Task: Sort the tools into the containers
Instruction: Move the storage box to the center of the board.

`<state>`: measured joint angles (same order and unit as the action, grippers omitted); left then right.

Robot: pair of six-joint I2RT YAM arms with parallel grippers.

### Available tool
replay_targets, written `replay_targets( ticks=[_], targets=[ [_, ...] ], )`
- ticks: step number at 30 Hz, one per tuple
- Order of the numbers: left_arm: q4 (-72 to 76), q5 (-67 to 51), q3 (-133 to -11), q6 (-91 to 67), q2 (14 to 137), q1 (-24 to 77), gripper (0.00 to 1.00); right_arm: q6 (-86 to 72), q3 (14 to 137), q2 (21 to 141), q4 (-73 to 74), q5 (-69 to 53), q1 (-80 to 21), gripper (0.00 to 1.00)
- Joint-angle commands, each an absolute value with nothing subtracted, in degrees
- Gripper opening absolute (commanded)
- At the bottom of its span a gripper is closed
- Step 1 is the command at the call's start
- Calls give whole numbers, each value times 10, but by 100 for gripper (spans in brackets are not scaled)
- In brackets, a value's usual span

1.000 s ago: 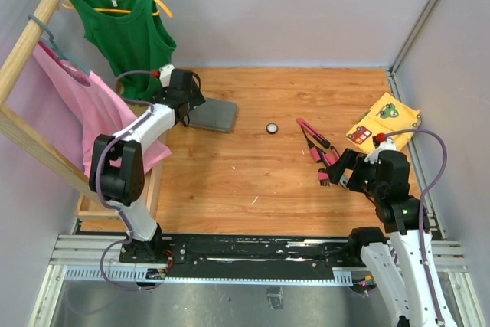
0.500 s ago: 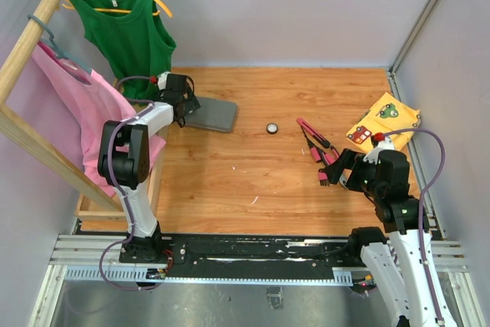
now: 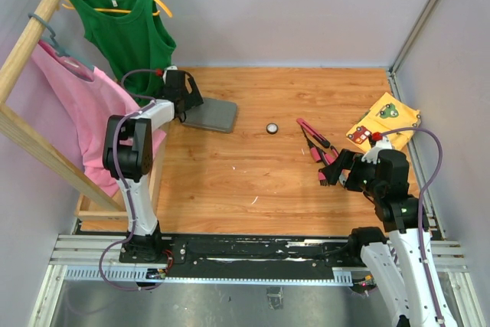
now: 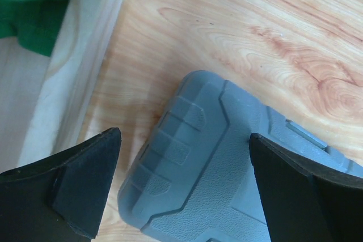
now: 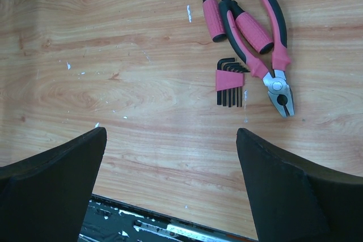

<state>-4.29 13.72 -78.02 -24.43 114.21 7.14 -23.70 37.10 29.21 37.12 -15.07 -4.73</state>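
Your left gripper (image 4: 184,134) hangs over one corner of the case (image 4: 215,179), jaws spread wide, nothing between them. The case lies closed at the back left of the table (image 3: 253,174), beside the wooden frame (image 4: 85,55).

Your right gripper (image 5: 171,131) is likewise released and empty, hovering near the tools. The pliers (image 5: 264,55) touch the screwdrivers (image 5: 212,18), with the hex keys (image 5: 229,83) just beside the pliers' head. The disc (image 3: 272,128) sits apart, between case and tools.
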Motion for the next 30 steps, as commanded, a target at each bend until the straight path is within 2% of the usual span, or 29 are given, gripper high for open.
replay_targets(
  ticks=[1,13,30],
  targets=[
    [-12,92,-796,-213,1162,69,99,-226,364,295,359,-168,-33,99],
    [37,-16,-779,-175,1173,82,97,-225,364,298,358,-168,-32,99],
    [44,-26,-769,-113,1166,199,96,-240,365,299,347,-179,-33,99]
  ],
)
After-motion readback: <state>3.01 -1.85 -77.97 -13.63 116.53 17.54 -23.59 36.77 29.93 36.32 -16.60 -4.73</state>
